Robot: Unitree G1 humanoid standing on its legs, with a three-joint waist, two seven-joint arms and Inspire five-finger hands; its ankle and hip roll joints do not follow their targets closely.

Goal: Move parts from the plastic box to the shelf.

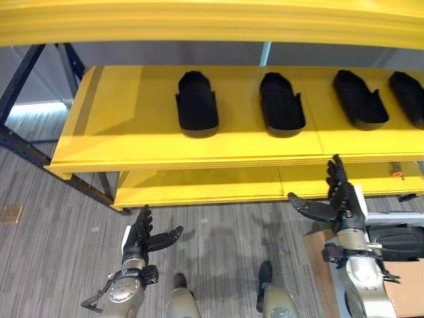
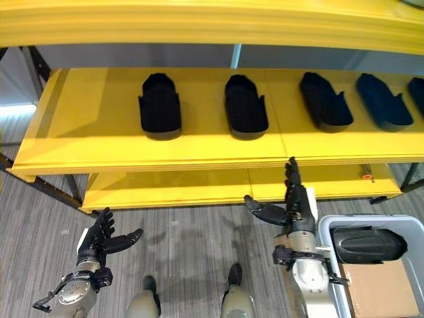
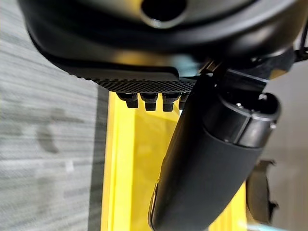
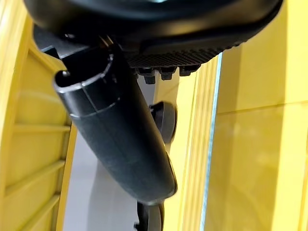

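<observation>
The right hand (image 2: 295, 202) is raised in front of the shelf's front edge, fingers straight and pointing up, thumb spread toward the robot's left; it holds nothing. The left hand (image 2: 101, 240) is lower, over the grey carpet (image 2: 185, 245), fingers extended and thumb spread, also empty.

The yellow shelf (image 2: 199, 149) spans the scene, with a lower yellow level (image 2: 165, 189) beneath it and a dark metal frame (image 1: 26, 152) at its left end. Black moulded parts (image 2: 159, 105) lie in a row on the shelf top, well apart from one another; the right eye view shows four in full and the edge of what appears to be a fifth at the far right.

The plastic box (image 2: 331, 228), pale grey, sits on the floor at the robot's right, just beside the right arm. One black part (image 2: 368, 244) lies inside it, resting above a brown cardboard piece (image 2: 377, 288).
</observation>
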